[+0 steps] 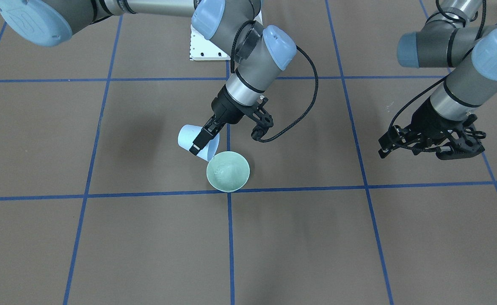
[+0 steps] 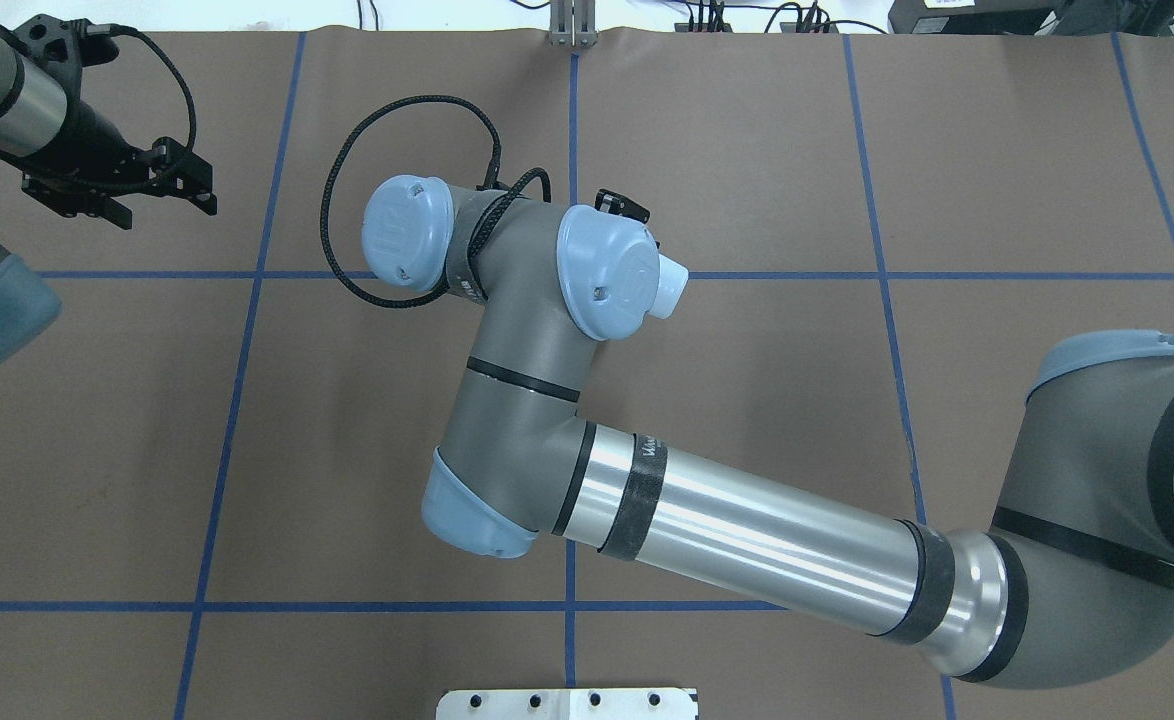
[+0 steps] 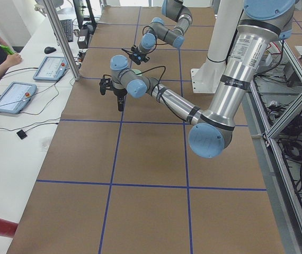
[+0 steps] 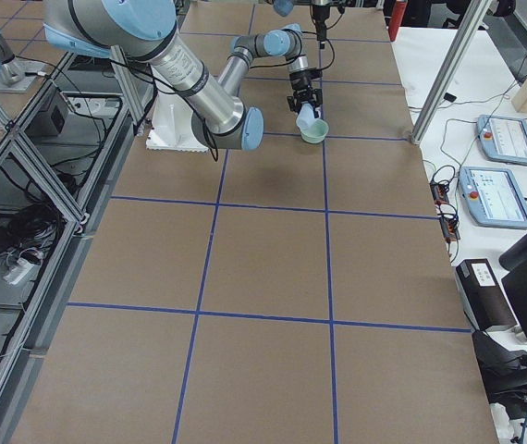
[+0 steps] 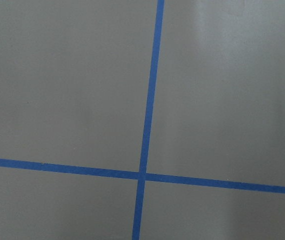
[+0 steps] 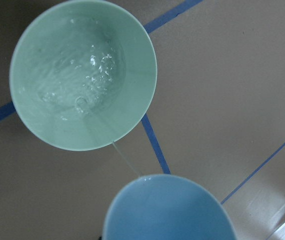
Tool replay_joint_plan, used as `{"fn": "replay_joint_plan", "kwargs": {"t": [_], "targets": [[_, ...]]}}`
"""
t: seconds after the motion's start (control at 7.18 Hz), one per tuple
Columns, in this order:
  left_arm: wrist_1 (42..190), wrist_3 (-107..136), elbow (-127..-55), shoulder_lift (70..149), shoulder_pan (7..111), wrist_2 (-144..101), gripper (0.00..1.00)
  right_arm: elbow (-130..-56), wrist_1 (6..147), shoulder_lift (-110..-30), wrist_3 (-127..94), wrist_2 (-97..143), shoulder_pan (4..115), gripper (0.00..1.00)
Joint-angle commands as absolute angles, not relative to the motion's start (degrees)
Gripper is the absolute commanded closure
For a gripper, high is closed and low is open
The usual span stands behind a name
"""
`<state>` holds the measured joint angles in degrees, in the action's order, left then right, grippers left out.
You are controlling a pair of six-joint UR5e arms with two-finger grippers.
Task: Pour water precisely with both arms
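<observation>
My right gripper [image 1: 202, 142] is shut on a light-blue cup [image 1: 186, 136], tipped on its side with its rim over a pale green bowl [image 1: 228, 171] at the table's middle. In the right wrist view a thin stream of water [image 6: 125, 157] runs from the cup's rim [image 6: 167, 200] into the bowl [image 6: 137, 55], where rippling water [image 6: 82, 85] lies at the bottom. My left gripper [image 1: 428, 146] is open and empty, hovering above the brown table well to the side of the bowl. It also shows in the overhead view [image 2: 152, 195]. There the right arm hides the bowl.
The white pedestal base [image 1: 206, 46] stands behind the bowl. Blue tape lines [image 5: 145, 175] mark a grid on the brown table. A side bench with tablets [image 4: 499, 190] and an aluminium post [image 4: 448, 69] runs along the far edge.
</observation>
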<state>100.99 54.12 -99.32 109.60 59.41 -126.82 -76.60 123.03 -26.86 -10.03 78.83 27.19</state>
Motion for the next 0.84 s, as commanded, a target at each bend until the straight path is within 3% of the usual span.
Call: {"fn": "replay_joint_plan", "kwargs": {"t": [0.0,0.42,0.7], "targets": [[101.0,54.1,-99.2,109.6,59.2,-126.7,0.00,-80.9,116.8,-30.4,-14.3,81.9,27.7,1.00],[100.9,54.4,-99.6,109.6,59.2,-126.7,0.00,-101.1,103.9,-45.6,-25.5,89.0,32.7,1.00],[100.8,55.0,-100.2,109.6,59.3,-126.7,0.00,-108.3,91.7,-55.2,-40.9,89.3,35.5,1.00]]}}
